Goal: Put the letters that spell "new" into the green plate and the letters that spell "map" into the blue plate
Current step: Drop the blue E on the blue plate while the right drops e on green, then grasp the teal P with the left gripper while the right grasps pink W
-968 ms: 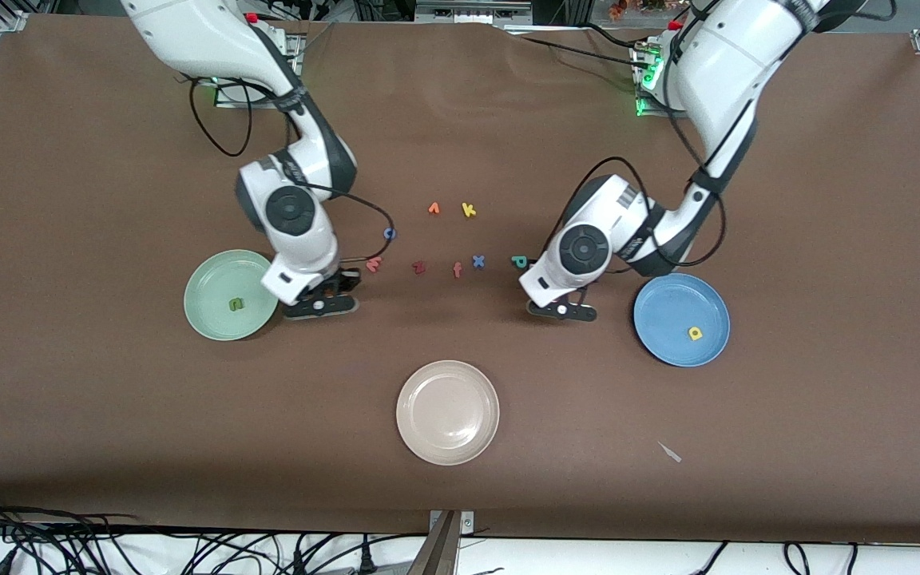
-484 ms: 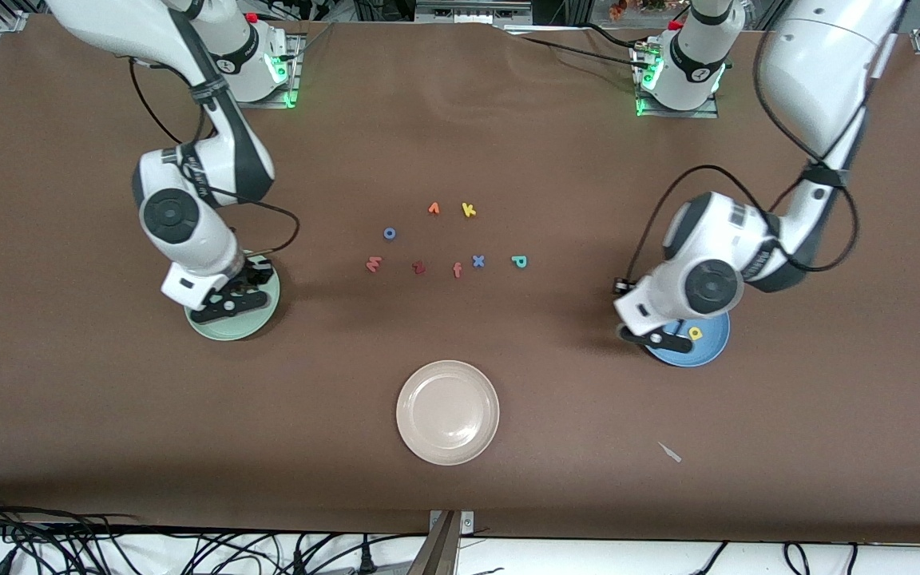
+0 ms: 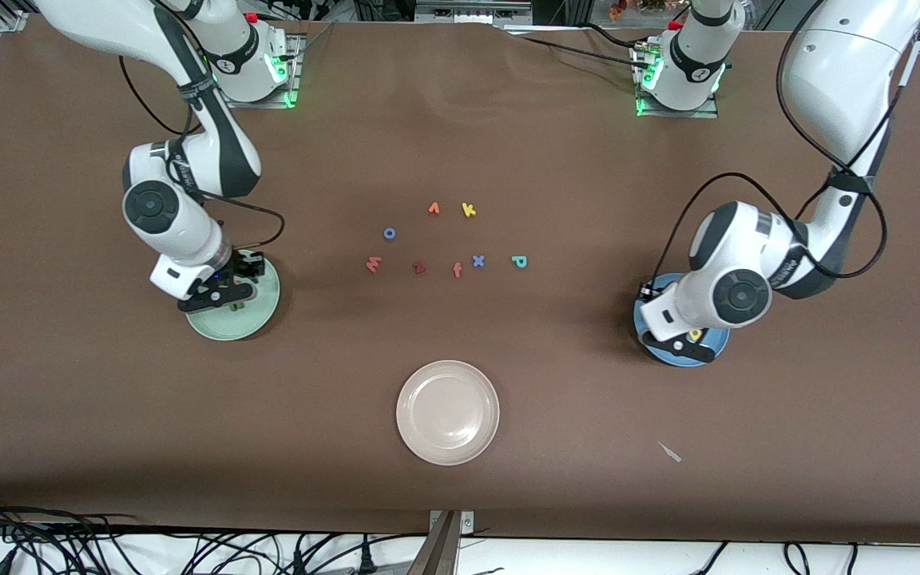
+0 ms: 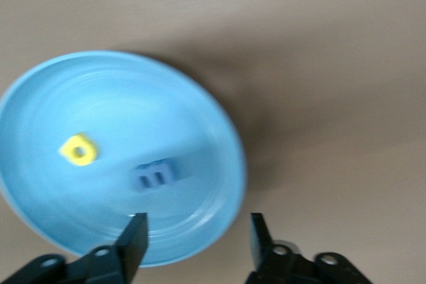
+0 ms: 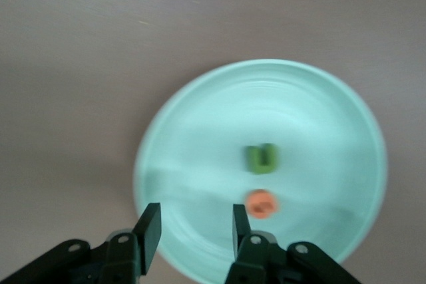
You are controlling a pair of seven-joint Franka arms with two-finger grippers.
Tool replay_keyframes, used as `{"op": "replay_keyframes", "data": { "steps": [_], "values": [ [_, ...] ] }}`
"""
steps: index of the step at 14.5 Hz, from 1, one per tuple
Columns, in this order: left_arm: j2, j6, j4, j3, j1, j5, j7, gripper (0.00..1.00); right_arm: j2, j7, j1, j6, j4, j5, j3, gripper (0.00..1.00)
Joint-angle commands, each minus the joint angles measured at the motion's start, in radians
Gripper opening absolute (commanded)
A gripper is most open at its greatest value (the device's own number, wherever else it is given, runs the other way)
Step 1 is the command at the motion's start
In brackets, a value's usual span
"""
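Observation:
My right gripper [image 3: 216, 297] hangs open over the green plate [image 3: 248, 323], nothing between its fingers [image 5: 150, 227]. In that plate [image 5: 200, 138] lie the green n [image 5: 261, 157] and the orange e [image 5: 260, 203]. My left gripper [image 3: 680, 342] is open over the blue plate [image 3: 707, 350]. That plate [image 4: 200, 118] holds the yellow a [image 4: 78, 149] and the blue m [image 4: 155, 174]. The salmon w [image 3: 373, 263] and the teal p [image 3: 519, 261] lie on the table mid-way between the plates.
In the same row as w and p lie a dark red z [image 3: 418, 267], a salmon f [image 3: 457, 270] and a blue x [image 3: 477, 260]. A blue o [image 3: 389, 233], an orange letter [image 3: 434, 208] and a yellow k [image 3: 468, 209] lie farther from the camera. A beige plate [image 3: 447, 412] sits nearer.
Both arms swung from the letter row out over their plates and both grippers opened. The orange e now lies in the green plate and the blue m in the blue plate.

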Motion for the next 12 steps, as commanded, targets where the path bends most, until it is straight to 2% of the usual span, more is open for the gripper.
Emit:
{"op": "replay_keyframes", "data": {
  "steps": [1, 4, 8, 10, 11, 12],
  "values": [
    [-0.019, 0.003, -0.005, -0.080, -0.017, 0.015, -0.108, 1.00, -0.001, 0.242, 0.019, 0.024, -0.020, 0.013, 0.095, 0.54],
    [-0.008, 0.009, -0.007, -0.169, -0.052, 0.017, -0.344, 1.00, 0.054, 0.488, 0.096, 0.101, -0.001, 0.014, 0.123, 0.54],
    [0.041, 0.159, -0.036, -0.168, -0.208, 0.032, -0.632, 0.99, 0.109, 0.772, 0.191, 0.204, 0.004, 0.014, 0.123, 0.54],
    [0.078, 0.224, -0.041, -0.163, -0.251, 0.034, -0.689, 0.81, 0.126, 0.857, 0.217, 0.227, 0.004, 0.014, 0.123, 0.54],
    [0.091, 0.232, -0.041, -0.158, -0.270, 0.034, -0.715, 0.76, 0.135, 0.889, 0.231, 0.248, 0.004, 0.011, 0.123, 0.54],
    [0.102, 0.233, -0.039, -0.157, -0.268, 0.032, -0.723, 0.75, 0.145, 0.911, 0.240, 0.265, 0.004, 0.010, 0.123, 0.54]
  ]
}}
